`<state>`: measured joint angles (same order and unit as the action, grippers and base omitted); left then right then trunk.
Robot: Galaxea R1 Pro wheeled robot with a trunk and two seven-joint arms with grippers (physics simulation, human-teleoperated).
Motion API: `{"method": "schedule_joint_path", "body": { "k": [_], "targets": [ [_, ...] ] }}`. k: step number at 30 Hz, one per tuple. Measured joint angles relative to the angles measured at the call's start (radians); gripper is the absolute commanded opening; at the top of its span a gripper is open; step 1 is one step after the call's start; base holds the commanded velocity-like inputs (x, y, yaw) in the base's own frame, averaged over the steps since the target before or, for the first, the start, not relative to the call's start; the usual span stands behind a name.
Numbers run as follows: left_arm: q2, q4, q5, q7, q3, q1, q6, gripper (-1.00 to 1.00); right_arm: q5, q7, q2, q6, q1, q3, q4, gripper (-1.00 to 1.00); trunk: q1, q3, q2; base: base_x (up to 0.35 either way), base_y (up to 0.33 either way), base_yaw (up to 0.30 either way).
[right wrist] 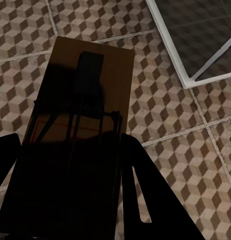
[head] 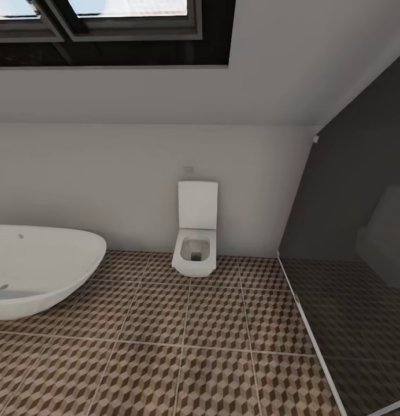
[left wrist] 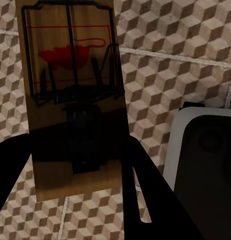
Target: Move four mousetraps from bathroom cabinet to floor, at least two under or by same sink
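Left wrist view: the left hand (left wrist: pixel 75 190) is pinching a mousetrap (left wrist: pixel 73 100) between its two dark fingers (left wrist: pixel 145 195); the tan board is standing upright in the grip, with the wire frame and red spot at the far end. Behind it the cube-patterned bathroom floor (left wrist: pixel 170 60) is showing, and a dark panel with a pale rim (left wrist: pixel 205 150) is sitting to one side of the board, apart from it.

Right wrist view: the right hand (right wrist: pixel 65 200) is likewise pinching a second mousetrap (right wrist: pixel 80 125), the board lying along the fingers (right wrist: pixel 140 195) and mostly in shadow, wire frame faintly visible. The tiled floor is running behind it, and the white-framed corner of a glass screen (right wrist: pixel 195 45) is lying beyond the board, well apart from it.

Head view: patterned tiles are filling the near ground. A white oval bathtub (head: pixel 38 277) is sitting at the left, resting on the floor. Farther back a square white toilet (head: pixel 195 237) is hanging against the pale grey wall (head: pixel 107 185). At the right the dark glass screen is rising from a white floor strip. Above, a sloped ceiling is carrying dark-framed skylights (head: pixel 107 23)
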<state>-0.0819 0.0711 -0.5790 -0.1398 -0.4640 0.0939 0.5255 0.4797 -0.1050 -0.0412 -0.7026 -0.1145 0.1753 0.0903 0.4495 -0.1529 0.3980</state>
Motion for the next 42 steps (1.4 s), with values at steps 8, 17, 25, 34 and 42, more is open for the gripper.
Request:
{"method": "schedule_joint_path", "body": {
  "k": [8,17,25,34,42],
  "targets": [
    [0.000,0.000,0.000,0.000,0.000,0.000,0.000,-1.00,0.000,0.000,0.000,0.000,0.000,0.000,0.000,-1.00,0.000,0.000,0.000,0.000,0.000,0.000],
    [0.000,0.000,0.000,0.000,0.000,0.000,0.000,-1.00,0.000,0.000,0.000,0.000,0.000,0.000,0.000,-1.00,0.000,0.000,0.000,0.000,0.000,0.000],
    [0.000,0.000,0.000,0.000,0.000,0.000,0.000,-1.00,0.000,0.000,0.000,0.000,0.000,0.000,0.000,-1.00,0.000,0.000,0.000,0.000,0.000,0.000],
    [0.000,0.000,0.000,0.000,0.000,0.000,0.000,-1.00,0.000,0.000,0.000,0.000,0.000,0.000,0.000,-1.00,0.000,0.000,0.000,0.000,0.000,0.000],
    [0.000,0.000,0.000,0.000,0.000,0.000,0.000,-1.00,0.000,0.000,0.000,0.000,0.000,0.000,0.000,-1.00,0.000,0.000,0.000,0.000,0.000,0.000]
  ]
}}
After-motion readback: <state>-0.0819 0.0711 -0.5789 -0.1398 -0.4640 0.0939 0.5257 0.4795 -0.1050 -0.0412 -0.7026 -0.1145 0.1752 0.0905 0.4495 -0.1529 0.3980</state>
